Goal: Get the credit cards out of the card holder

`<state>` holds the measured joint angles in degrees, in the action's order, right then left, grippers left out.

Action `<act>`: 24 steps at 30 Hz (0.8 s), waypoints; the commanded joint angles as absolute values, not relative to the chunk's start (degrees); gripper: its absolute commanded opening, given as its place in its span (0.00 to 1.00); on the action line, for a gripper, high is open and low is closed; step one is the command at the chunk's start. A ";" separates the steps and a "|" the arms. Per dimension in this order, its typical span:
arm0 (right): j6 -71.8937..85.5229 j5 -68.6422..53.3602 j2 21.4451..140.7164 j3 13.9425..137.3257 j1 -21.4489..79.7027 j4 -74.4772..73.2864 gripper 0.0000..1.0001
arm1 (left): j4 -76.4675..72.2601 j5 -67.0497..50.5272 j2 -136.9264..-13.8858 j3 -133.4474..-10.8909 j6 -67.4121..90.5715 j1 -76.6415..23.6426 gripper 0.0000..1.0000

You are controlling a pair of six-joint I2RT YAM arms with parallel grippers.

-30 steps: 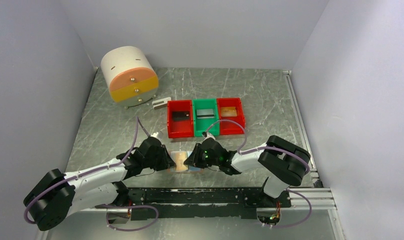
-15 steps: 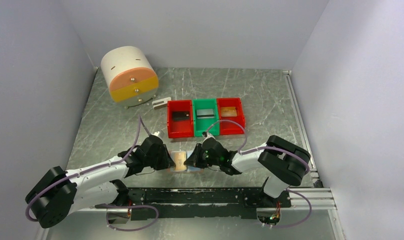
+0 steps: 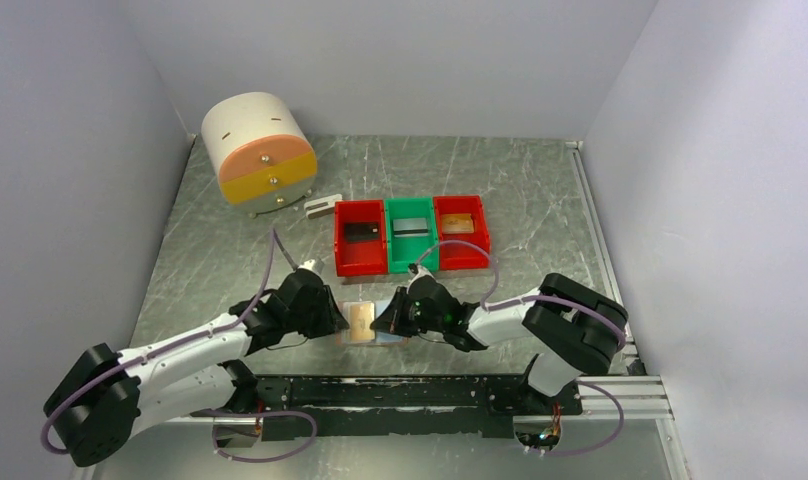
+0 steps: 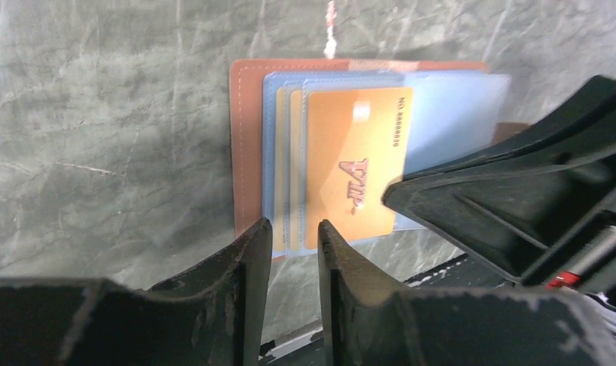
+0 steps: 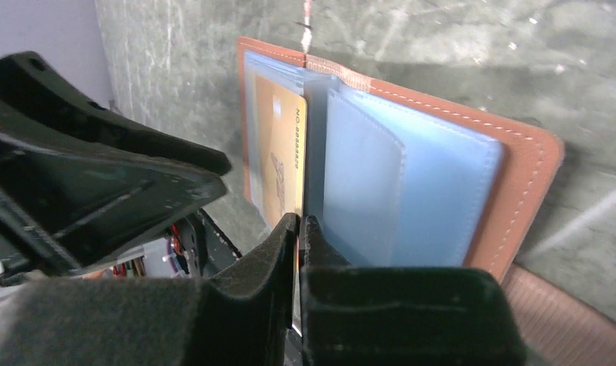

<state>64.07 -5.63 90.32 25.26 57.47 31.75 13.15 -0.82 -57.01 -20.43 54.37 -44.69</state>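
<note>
When I checked the feeds, the card holder (image 3: 365, 323) was lying open and flat on the table (image 3: 540, 200), right at the near edge between the two arms, brown leather side down and its pale blue pockets (image 5: 434, 198) facing up. One yellow-orange card (image 4: 351, 152) sat in the pockets on the holder's left half, with more layers stacked under it, sleeve or card, couldn't really tell which. My left gripper (image 4: 293, 236) hung low at the holder's left edge with its jaws a narrow crack apart and nothing between them as far as I could see. My right gripper (image 5: 299, 225) was on the other side, jaws squeezed together right where the orange card's edge met the next clear sleeve. Whether it actually had the card or just a sleeve pinched, I honestly couldn't tell from either wrist cam. Further back on the table were three little bins in a row, touching each other. The left red bin (image 3: 340, 240) had a black card (image 3: 361, 231) in it, the green bin (image 3: 391, 235) a grey-white card (image 3: 411, 226), and the right red bin (image 3: 483, 235) a gold-brown card (image 3: 458, 223). Off at the back left stood a round drawer unit (image 3: 258, 150) with a small grey-white block (image 3: 322, 206) just beside it.
</note>
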 commanded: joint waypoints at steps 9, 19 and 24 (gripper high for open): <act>67.55 -6.35 92.02 21.33 56.64 36.32 0.07 | 4.04 -6.28 -56.69 -25.41 50.17 -44.66 0.41; 68.87 -6.75 92.90 20.28 56.50 38.60 0.08 | 7.64 -2.85 -68.92 -27.12 52.62 -44.66 0.28; 68.49 -5.95 91.88 20.32 56.36 36.83 0.10 | 11.52 -0.27 -70.72 -27.65 52.34 -44.81 0.24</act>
<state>68.75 -6.96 92.40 21.19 56.75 39.07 7.64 -3.64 -69.91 -26.48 52.47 -44.69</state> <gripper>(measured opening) 0.092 0.247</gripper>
